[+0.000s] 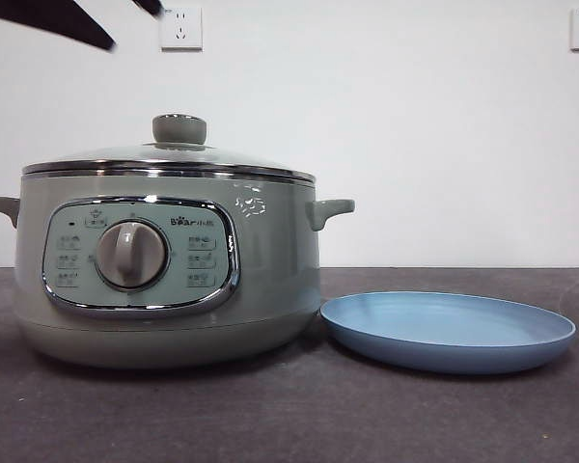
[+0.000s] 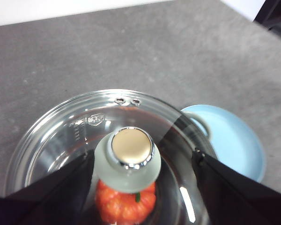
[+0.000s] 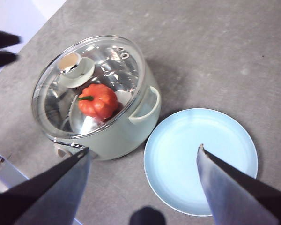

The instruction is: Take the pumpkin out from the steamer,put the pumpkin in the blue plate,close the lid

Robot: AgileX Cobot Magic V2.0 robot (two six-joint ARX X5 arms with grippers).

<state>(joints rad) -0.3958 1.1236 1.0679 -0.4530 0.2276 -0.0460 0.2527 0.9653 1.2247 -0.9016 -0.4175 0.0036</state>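
The pumpkin (image 3: pixel 98 101), small, ribbed and probably light, sits inside the steamer (image 1: pixel 164 280) under the glass lid (image 1: pixel 169 159); its curved stem offers 1 hold. The lid's round knob (image 2: pixel 127 159) looks the natural grip. The left gripper (image 2: pixel 140 161) hangs wide above it; the right gripper (image 3: pixel 143 154) spreads wide over the matte blue plate (image 3: pixel 201 159).

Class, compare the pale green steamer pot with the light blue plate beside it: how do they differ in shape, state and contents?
The pale sage-green steamer pot is tall and deep; the light blue plate is low and shallow. The pot is covered by a domed glass lid; the plate lies uncovered. The pot holds a small orange ribbed pumpkin; the plate holds nothing. Both are round and stand side by side on the grey table.
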